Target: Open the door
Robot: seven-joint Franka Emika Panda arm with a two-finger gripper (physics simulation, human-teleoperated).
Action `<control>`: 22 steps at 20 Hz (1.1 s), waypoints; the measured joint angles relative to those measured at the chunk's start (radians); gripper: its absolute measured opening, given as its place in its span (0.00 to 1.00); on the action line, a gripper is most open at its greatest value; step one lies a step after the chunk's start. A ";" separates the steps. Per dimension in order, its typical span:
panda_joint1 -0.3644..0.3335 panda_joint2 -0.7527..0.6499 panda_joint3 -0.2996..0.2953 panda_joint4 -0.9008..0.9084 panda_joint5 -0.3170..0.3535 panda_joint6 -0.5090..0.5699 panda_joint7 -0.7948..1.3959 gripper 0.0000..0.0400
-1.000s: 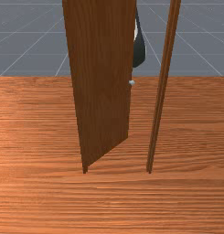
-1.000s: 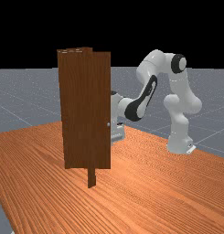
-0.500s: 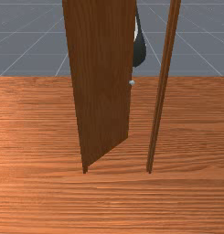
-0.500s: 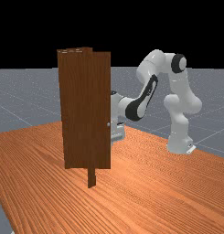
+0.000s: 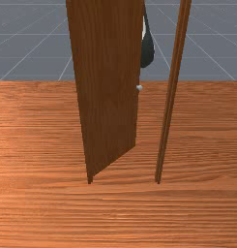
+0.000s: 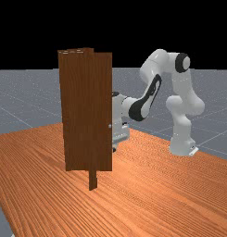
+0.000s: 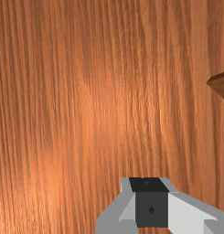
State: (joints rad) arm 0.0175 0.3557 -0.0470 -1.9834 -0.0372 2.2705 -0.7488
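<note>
"So, where is the door?"

"Upright over the wood bench. In the front view it stands ajar, slanting back toward the robot's side, with a gap between its knob edge and the slim wooden doorpost on the front view's right."

"And the knob?"

"Small, round and pale, at the edge of the door near the gap."

"What about the claw?"

"In the far view it's pointing down above the bench, lower than the knob and partly hidden behind the door's edge. The white and grey arm reaches to it from the far view's right."

"Is it gripping anything?"

"No. In the wrist view the claw's two dark tips are pressed together, nothing pinched between them, with bench grain beyond."

"And that brown corner?"

"Well to one side of the claw, not touching it. Probably a bottom corner of the door, though only a sliver of it shows."
</note>
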 joint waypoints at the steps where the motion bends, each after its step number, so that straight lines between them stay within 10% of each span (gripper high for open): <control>1: 0.001 -0.030 -0.001 -0.041 -0.002 -0.012 0.000 0.00; 8: 0.028 -0.222 -0.008 -0.333 -0.008 0.151 0.270 0.00; 12: 0.138 -0.194 0.053 -0.291 -0.003 0.128 0.604 0.00; 22: 0.222 0.033 0.059 0.065 -0.136 -0.033 0.518 0.00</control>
State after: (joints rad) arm 0.2391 0.3889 0.0117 -1.9189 -0.1729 2.2374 -0.2306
